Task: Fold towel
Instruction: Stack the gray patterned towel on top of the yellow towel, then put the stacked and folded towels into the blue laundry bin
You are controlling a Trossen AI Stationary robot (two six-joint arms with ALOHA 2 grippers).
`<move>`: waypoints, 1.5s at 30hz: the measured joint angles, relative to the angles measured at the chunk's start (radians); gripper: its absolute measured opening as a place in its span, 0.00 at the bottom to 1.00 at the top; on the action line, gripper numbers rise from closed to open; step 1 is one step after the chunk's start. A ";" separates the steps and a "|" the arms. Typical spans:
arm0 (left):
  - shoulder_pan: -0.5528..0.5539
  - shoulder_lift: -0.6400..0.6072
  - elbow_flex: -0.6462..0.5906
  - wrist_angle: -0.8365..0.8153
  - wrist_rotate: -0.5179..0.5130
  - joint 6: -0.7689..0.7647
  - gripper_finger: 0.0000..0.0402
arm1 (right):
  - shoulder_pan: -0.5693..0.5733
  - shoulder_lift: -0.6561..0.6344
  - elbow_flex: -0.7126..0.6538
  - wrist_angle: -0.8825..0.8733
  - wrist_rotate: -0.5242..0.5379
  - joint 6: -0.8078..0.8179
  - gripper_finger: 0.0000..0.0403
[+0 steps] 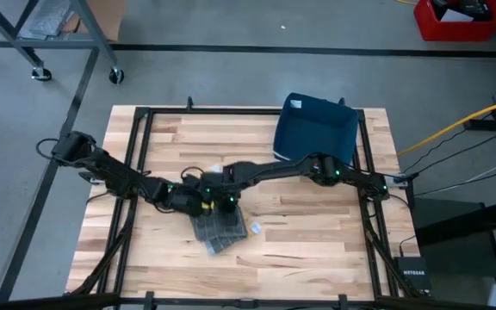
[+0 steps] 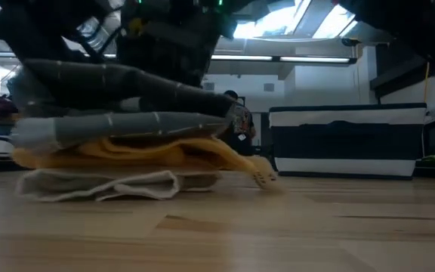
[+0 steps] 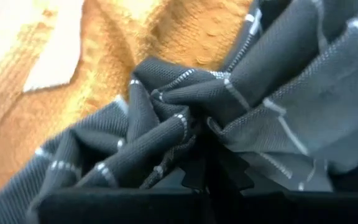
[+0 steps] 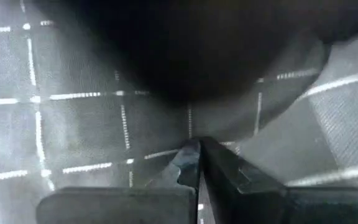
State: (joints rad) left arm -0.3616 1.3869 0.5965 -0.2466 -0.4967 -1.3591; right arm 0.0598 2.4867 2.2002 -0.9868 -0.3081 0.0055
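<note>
While both tools meet mid-worktop (image 1: 317,267), a grey towel (image 1: 218,231) bunches between them.
Left tool (image 3: 207,177) and right tool (image 4: 199,163) each pinch its checked cloth; yellow fabric (image 2: 149,153) lies beneath.

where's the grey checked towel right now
In the high view the grey towel lies near the table's middle, under both pincers, left and right, well short of the blue bin.

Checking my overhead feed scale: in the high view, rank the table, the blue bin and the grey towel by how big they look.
1. Table, by far the largest.
2. Blue bin, at the table's far edge.
3. Grey towel, a little smaller than the bin, though the arms cover part of it.
</note>
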 joint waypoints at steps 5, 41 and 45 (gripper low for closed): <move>-0.080 0.000 0.028 0.003 0.022 -0.006 0.01 | 0.063 -0.030 -0.001 -0.014 0.016 0.004 0.06; -0.369 -0.375 0.035 0.186 -0.369 0.314 0.01 | 0.130 -0.437 -0.004 -0.315 0.507 0.010 0.06; -0.455 -0.373 0.035 0.208 -0.522 0.346 0.01 | 0.130 -0.509 -0.003 -0.371 0.507 0.025 0.06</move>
State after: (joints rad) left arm -0.8169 1.0134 0.6315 -0.0387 -1.0186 -1.0129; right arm 0.1898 1.9772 2.1971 -1.3577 0.1984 0.0300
